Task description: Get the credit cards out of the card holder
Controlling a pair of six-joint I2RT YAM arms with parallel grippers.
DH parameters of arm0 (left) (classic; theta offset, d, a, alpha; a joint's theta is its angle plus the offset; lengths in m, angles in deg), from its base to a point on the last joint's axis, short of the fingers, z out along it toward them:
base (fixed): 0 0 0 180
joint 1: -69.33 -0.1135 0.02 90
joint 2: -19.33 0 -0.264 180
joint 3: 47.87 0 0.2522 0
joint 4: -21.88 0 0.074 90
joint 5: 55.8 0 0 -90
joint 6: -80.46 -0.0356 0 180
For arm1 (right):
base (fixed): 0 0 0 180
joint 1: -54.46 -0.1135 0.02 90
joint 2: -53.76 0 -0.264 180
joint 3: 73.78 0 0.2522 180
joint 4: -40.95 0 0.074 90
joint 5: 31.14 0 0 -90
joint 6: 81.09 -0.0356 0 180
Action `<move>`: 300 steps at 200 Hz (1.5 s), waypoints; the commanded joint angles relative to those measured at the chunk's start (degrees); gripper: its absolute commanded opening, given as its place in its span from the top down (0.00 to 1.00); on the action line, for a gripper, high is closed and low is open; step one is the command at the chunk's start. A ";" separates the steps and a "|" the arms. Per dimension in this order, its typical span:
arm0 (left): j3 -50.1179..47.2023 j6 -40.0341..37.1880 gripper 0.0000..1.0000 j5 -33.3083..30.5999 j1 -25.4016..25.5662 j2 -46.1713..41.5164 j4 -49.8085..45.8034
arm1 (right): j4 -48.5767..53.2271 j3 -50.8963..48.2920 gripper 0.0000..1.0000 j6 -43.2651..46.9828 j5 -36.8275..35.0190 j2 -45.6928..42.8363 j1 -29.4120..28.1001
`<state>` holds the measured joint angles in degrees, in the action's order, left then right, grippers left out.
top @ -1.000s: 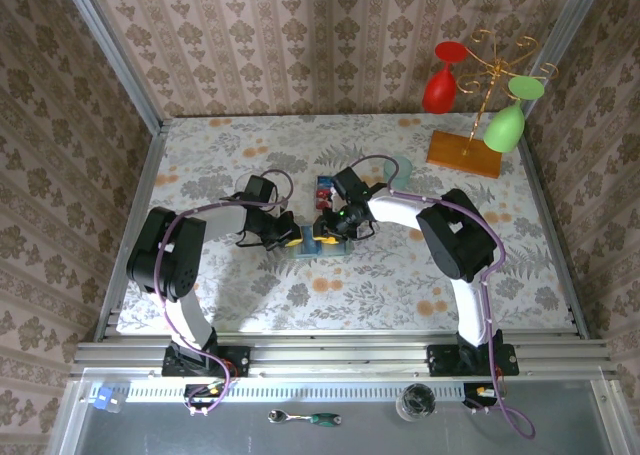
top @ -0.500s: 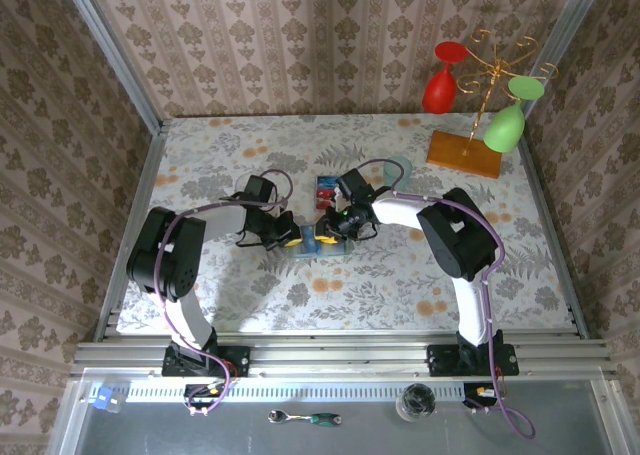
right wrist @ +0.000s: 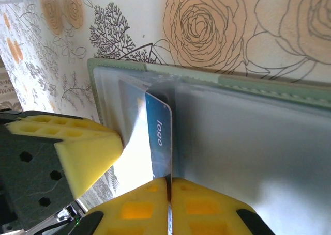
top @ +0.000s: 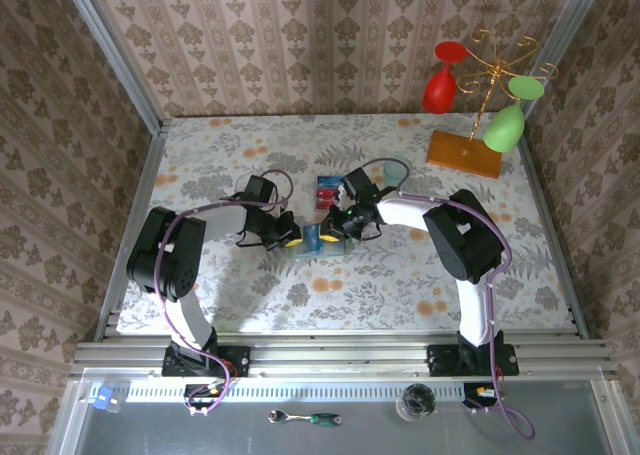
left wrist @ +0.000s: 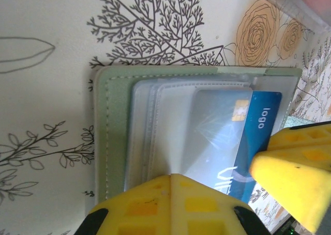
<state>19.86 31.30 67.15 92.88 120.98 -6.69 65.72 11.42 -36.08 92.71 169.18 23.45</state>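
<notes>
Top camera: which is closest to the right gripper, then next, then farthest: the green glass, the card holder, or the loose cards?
1. card holder, right under the right gripper.
2. loose cards, just behind it.
3. green glass, far back right on the rack.

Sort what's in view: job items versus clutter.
Job: card holder; blue card sticking out of it; red-and-blue cards on the table.
Clutter: wine-glass rack; teal cup; ratchet; drinking glass.
</notes>
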 commanded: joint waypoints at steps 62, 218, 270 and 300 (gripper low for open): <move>0.28 0.20 1.00 -0.89 -0.11 -2.61 -2.76 | 9.18 0.52 0.97 7.63 -3.36 -6.11 1.82; -0.61 -2.52 0.87 -2.65 -0.95 -1.76 -4.28 | 33.98 17.80 1.00 47.97 -25.14 -7.13 2.66; -0.98 -1.55 0.87 -1.44 -0.45 -0.22 -1.91 | 38.53 27.71 1.00 66.04 -28.26 -3.14 3.14; -0.81 -1.55 0.87 -1.24 -0.48 -0.22 -1.75 | 43.35 36.51 1.00 73.84 -31.41 1.36 3.23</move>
<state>19.54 29.84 65.08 92.18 119.93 -8.75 102.94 42.24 27.13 65.45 166.82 26.47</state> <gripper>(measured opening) 0.131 0.044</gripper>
